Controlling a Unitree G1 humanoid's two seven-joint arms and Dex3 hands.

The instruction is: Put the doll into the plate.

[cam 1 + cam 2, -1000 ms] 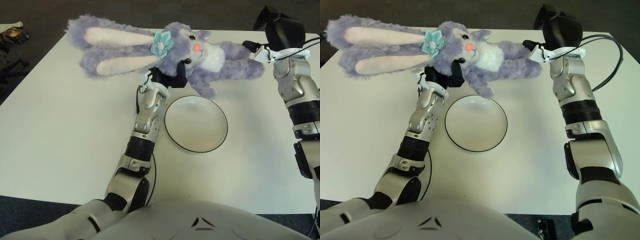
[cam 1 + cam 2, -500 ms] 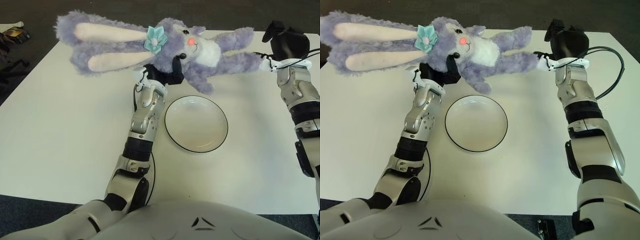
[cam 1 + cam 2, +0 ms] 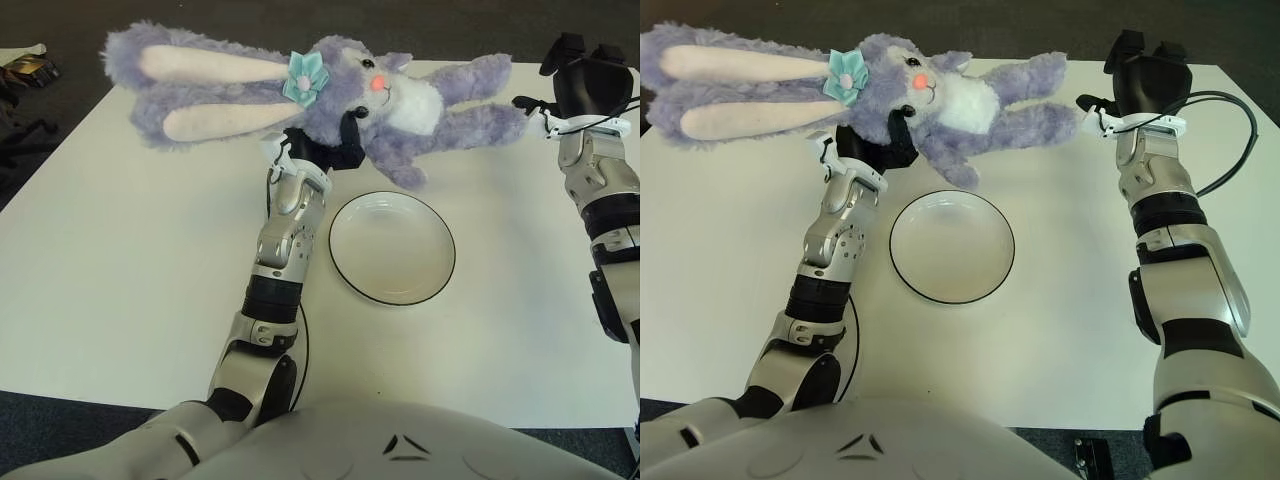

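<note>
We see the doll (image 3: 330,100), a purple long-eared plush rabbit, stretched across the upper part of the frame, and over the last second it has drifted up and to the left: its ears (image 3: 195,95) now reach closer to the upper left corner than they did, and its feet at the upper right have pulled away from the right hand (image 3: 585,85). Moving rightward from the ears, our left hand (image 3: 320,150) sits just below the rabbit's neck, near the upper middle of the frame, its dark fingers closed on the plush under the teal flower (image 3: 302,75), so the whole toy hangs from that one grip with head and ears cantilevered to the left and body trailing right. Directly below and slightly right of that hand lies the white plate (image 3: 392,288), in the centre of the frame on the white table (image 3: 120,280); only the doll's lower arm reaches the plate's upper rim, and nothing touches it. At the far upper right the right hand stands apart from the doll's feet, holding nothing, its fingers slightly open. We judge that the handover is done and the carry is now single-handed; the doll must come down and rightward to land in the plate.
</note>
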